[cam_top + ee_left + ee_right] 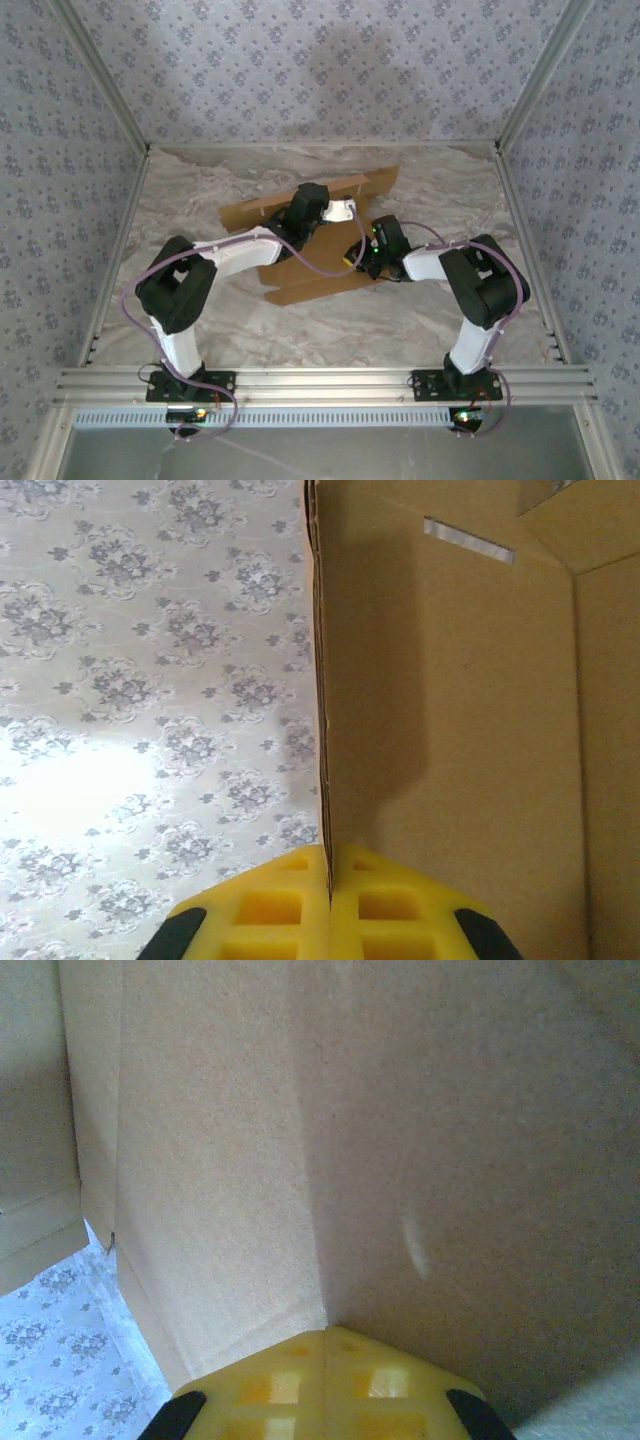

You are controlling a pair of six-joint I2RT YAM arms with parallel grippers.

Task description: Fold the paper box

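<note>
Left hand [330,868] tight on a panel edge of the paper box [450,730].

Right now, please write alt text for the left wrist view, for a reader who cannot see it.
The left end effector is shut on a panel edge of the paper box; the edge runs up the middle. Brown cardboard lies to its right, flowered wallpaper to its left.

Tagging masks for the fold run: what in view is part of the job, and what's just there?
Job:
paper box
left pincer, shut on the box's edge
right pincer, shut, tip at a crease in the box

Just there:
marble tabletop
patterned walls
aluminium rail
</note>
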